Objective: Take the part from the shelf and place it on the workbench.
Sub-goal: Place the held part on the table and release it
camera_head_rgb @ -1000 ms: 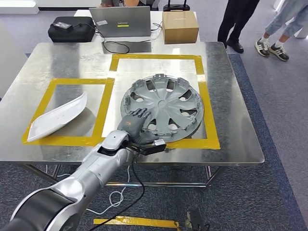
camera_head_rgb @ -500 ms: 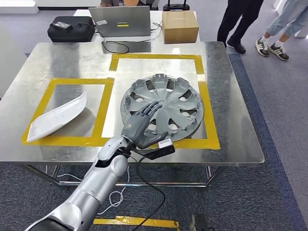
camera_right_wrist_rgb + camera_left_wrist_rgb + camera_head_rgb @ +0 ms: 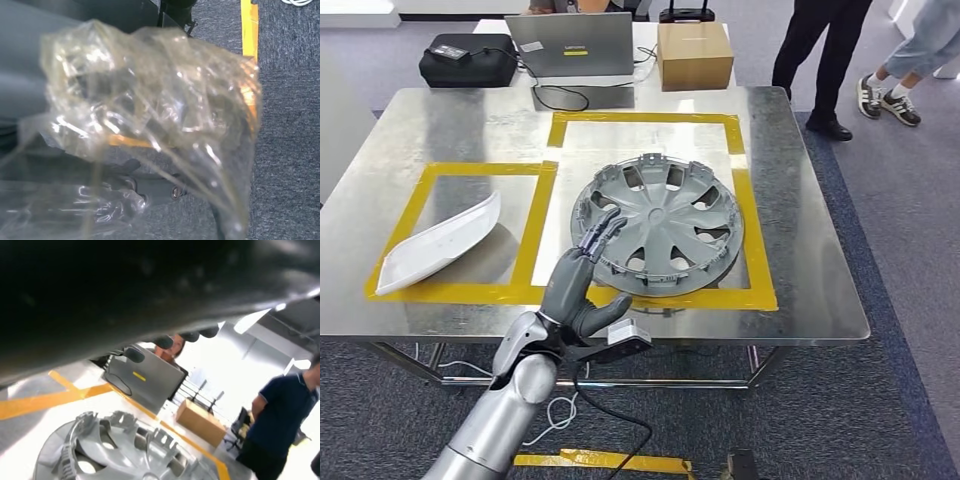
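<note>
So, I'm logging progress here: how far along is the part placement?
Placement looks done: the hubcap lies flat on the workbench, inside the yellow tape frame. The left hand hovers at the hubcap's near edge, fingers spread, holding nothing. What looks left is drawing that arm clear.

No legible text, number or brand mark in any view, except "Lenovo" on the laptop lid.

Laptop [image 3: 570, 45], top centre of the head view: small yellow sticker on the lid back, plus a pale label at its upper left. Both carry print too small to read. The left wrist view shows the same yellow sticker as a blurred bar, unreadable.

Cardboard box [image 3: 694, 54], top centre-right of the head view: plain faces, no readable marking.

Black case [image 3: 468, 59], upper left: no readable lettering.
</note>
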